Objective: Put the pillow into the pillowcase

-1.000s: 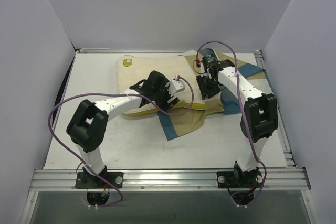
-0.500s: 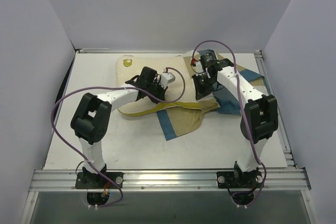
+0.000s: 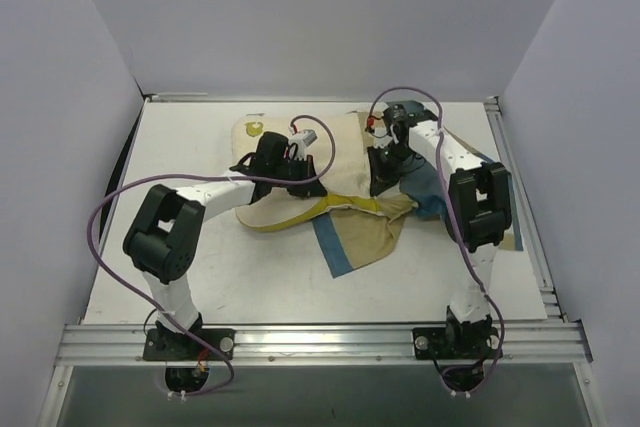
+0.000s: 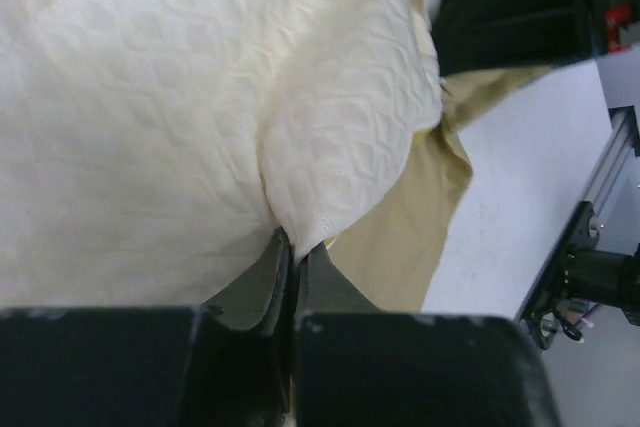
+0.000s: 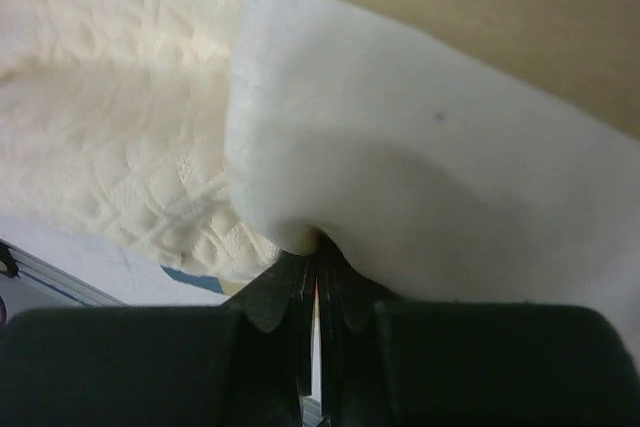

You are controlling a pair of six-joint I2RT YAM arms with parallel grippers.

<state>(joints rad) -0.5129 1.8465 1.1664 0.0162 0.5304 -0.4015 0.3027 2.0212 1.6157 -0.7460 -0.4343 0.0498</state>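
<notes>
The cream knit pillow (image 3: 330,142) lies at the back middle of the table, its yellow emblem (image 3: 255,129) at the left corner. The blue, tan and white checked pillowcase (image 3: 368,235) spreads from under its near right side. My left gripper (image 3: 303,164) is shut on a pinched fold of the pillow (image 4: 150,97) near its edge; in the left wrist view the gripper (image 4: 296,243) has tan pillowcase (image 4: 405,237) just beyond it. My right gripper (image 3: 383,175) is shut on a smooth white fold of the pillowcase (image 5: 420,147); in the right wrist view the gripper (image 5: 318,252) has the pillow (image 5: 120,127) beside it.
The white table (image 3: 200,257) is walled on three sides. An aluminium rail (image 3: 320,337) runs along the near edge and another rail (image 3: 535,237) along the right. Purple cables (image 3: 110,207) loop from both arms.
Both grippers have shut on cloth. The left gripper has turned almost in place at the pillow. The pillow and the pillowcase's near flap have shifted a little to the right.
</notes>
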